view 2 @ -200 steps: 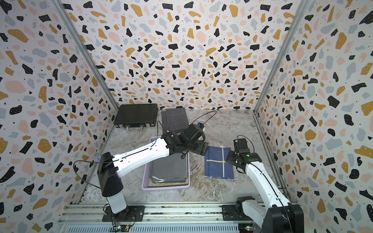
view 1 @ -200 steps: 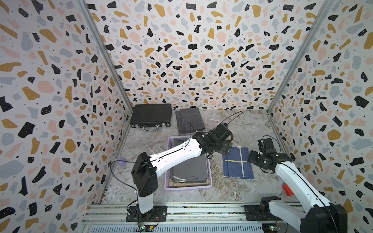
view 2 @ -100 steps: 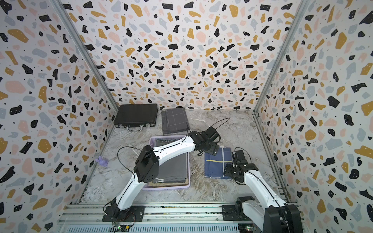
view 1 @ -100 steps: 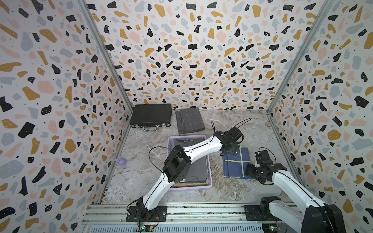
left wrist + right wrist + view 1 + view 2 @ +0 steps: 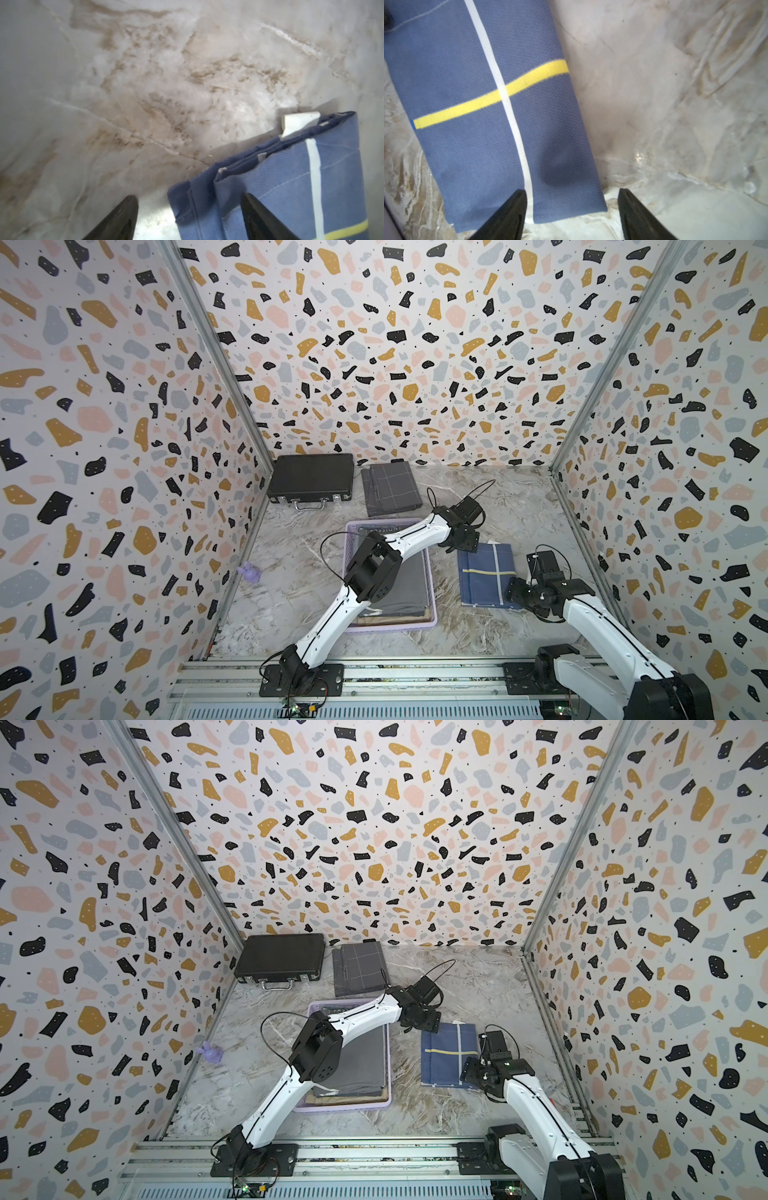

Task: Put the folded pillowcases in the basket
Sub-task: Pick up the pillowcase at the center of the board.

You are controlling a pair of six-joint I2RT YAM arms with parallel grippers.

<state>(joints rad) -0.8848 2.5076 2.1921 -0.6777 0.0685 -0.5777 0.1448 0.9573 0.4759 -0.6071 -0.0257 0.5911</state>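
Pillowcase (image 5: 486, 576) lies flat on counter (image 5: 519, 506), just right of basket (image 5: 390, 628), long axes parallel. Left tool (image 5: 189, 199) straddles its far corner, right tool (image 5: 572, 192) its near corner; both spread wide, gripping nothing.

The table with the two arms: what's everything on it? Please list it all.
table: one, marbled grey-beige, floor of the booth
basket: one, lavender, mid-table
folded pillowcase: one, blue with white and yellow stripes, flat on the table, right of the basket
folded cloth: one, plain grey, inside the basket
briefcase: one, black, back left corner
checked cloth: one, grey, beside the briefcase
small figure: one, purple, left table edge
left end effector: one, black, open at the pillowcase's far corner
right end effector: one, black, open at its near corner
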